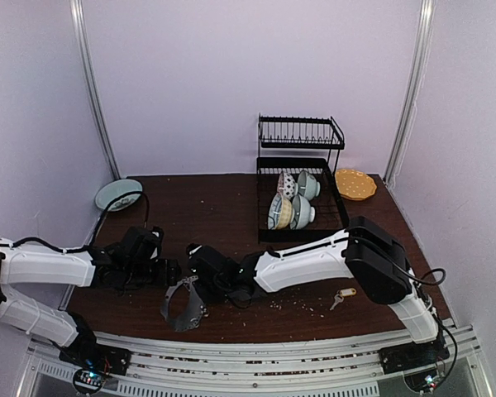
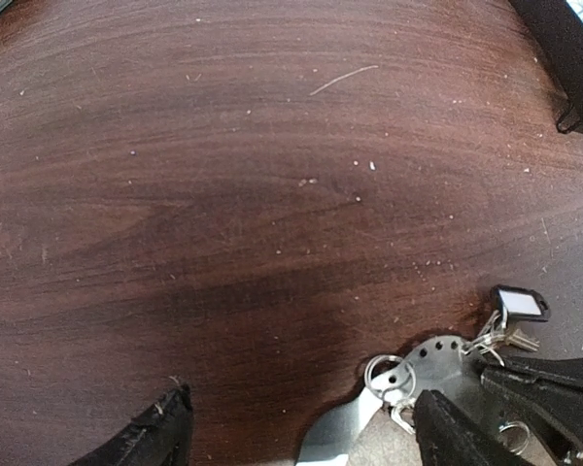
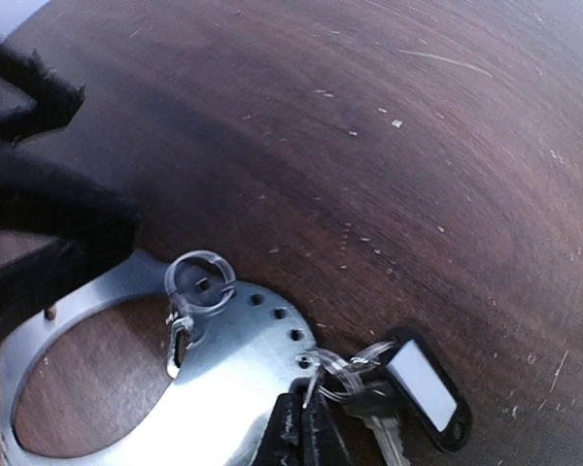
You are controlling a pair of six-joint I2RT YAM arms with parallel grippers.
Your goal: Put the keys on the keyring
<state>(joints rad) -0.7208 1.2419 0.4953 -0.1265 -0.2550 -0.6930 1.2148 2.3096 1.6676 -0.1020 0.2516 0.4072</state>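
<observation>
Fingers of right gripper (image 3: 303, 416) pinch keyring (image 3: 233, 359) plate.
Left gripper (image 2: 301, 403), jaws wide apart, sits at the keyring's left side; the keys (image 1: 343, 295) lie on the table (image 1: 223, 207) well right of it.

- My left gripper (image 2: 301, 408) has its jaws spread wide. All I get is the two black fingertips (image 2: 160, 432) poking up from the bottom edge, with nothing pinched.
- The keyring (image 2: 437, 357) sits low right. It's flat grey metal with a row of small holes, and its band runs off the bottom edge between my fingers, closer to the right one.
- A small wire ring (image 2: 384, 374) hangs at its left end.
- A black-and-white tag (image 2: 521, 303) and a couple of little keys (image 2: 513, 339) bunch at its right end.
- The right gripper (image 2: 525, 383) pokes in from the bottom right corner with its tip at the keyring. Can't make out the contact from here.
- Most of the rest is dark wood table (image 2: 223, 194), crumb-speckled, with one pale streak (image 2: 344, 80) up top.
</observation>
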